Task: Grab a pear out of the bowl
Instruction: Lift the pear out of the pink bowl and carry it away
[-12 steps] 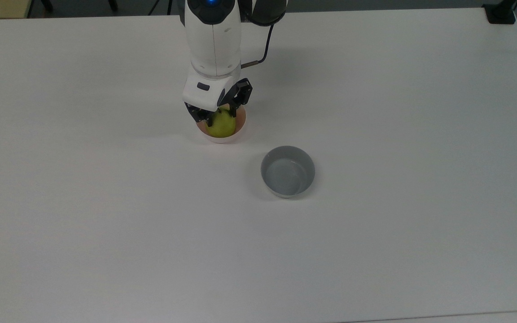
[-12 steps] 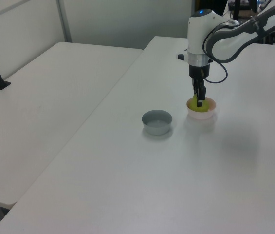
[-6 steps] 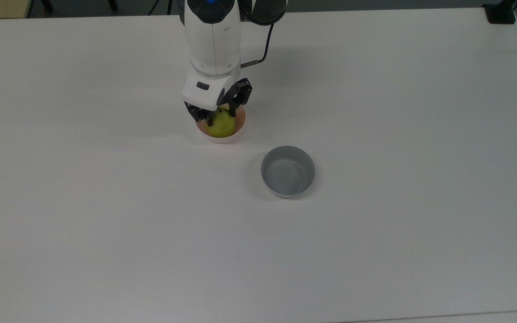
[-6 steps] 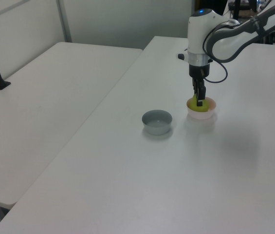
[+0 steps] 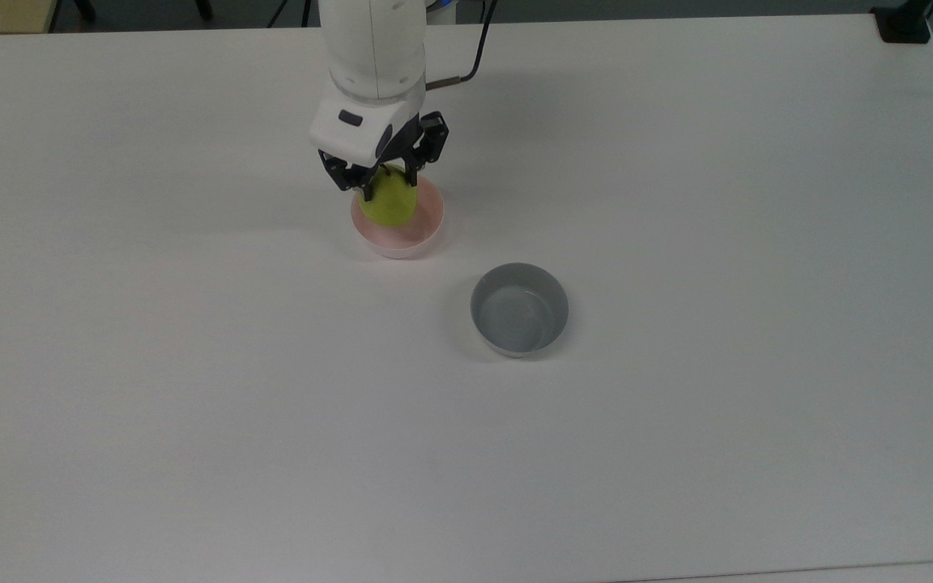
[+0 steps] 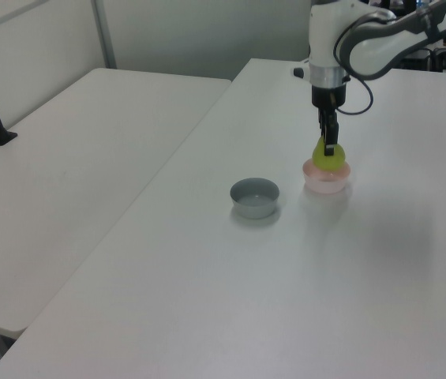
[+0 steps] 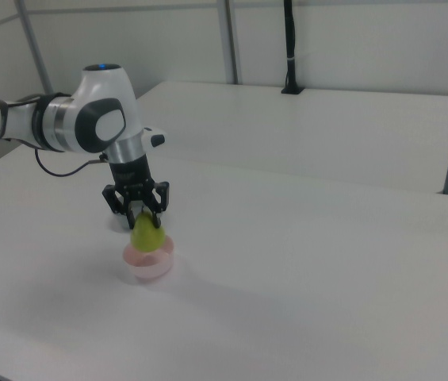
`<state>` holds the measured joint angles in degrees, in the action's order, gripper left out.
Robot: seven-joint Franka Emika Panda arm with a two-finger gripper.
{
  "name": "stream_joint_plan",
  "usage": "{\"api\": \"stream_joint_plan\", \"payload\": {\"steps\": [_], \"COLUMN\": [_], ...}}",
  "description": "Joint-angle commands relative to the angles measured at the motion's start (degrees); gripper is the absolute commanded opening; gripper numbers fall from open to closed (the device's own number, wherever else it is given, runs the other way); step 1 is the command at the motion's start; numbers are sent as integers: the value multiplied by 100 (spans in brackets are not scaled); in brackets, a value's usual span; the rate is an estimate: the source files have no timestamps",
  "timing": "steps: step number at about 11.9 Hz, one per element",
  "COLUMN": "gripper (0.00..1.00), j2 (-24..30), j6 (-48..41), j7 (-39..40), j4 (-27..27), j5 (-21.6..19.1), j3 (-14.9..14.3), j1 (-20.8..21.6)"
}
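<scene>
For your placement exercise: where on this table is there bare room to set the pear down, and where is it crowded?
Bare table lies all around. The widest patches are below the grey bowl in the top view and to either side. It is crowded only where the gripper holds the pear over the pink bowl.

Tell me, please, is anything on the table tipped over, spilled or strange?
Nothing stands out. The gripper holds the pear just above the pink bowl, and the grey bowl stands upright, apart from it.

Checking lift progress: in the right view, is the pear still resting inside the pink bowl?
No. The pear hangs in the hand, clear above the pink bowl.
</scene>
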<state>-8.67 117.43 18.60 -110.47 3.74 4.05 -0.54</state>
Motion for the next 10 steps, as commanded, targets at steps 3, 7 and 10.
{"api": "stream_joint_plan", "payload": {"steps": [3, 7, 10], "gripper": [0, 0, 0], "j2": [409, 209, -169], "j6": [-713, -625, -319], "j7": [-5, 389, 592], "j4": [587, 842, 1019], "j5": [-111, -84, -40], "j3": [52, 34, -19], "j1": [-376, -1175, -1737]}}
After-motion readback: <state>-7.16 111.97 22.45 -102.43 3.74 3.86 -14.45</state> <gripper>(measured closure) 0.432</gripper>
